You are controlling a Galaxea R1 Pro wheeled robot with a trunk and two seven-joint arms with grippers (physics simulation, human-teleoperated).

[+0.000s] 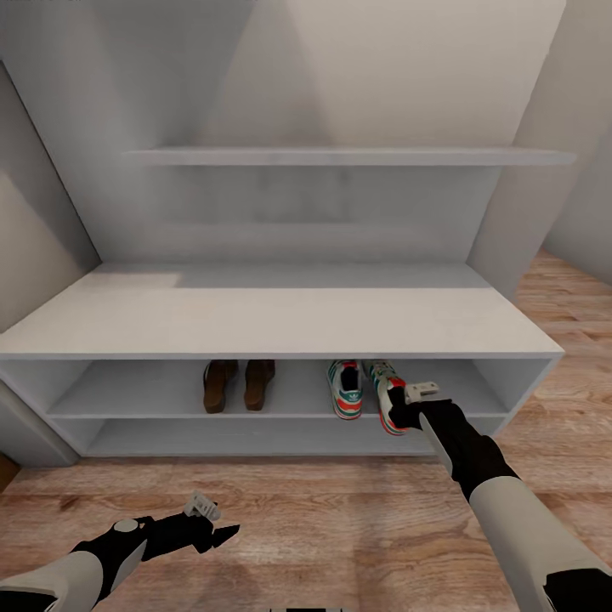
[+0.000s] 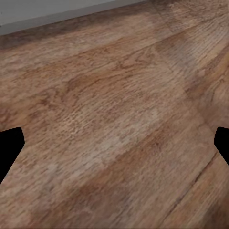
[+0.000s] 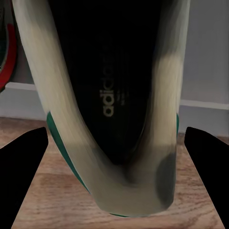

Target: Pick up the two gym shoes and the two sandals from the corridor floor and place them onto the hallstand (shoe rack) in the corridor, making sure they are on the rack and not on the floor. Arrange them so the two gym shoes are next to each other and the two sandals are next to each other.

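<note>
Hallstand (image 1: 280, 321) upper shelf — sandals (image 1: 239, 385), gym shoes (image 1: 365, 393)

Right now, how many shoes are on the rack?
4. Two sandals sit side by side left of centre on the hallstand's upper open shelf. One gym shoe stands right of them; the second gym shoe is beside it at the shelf's front, by the right gripper.
</note>
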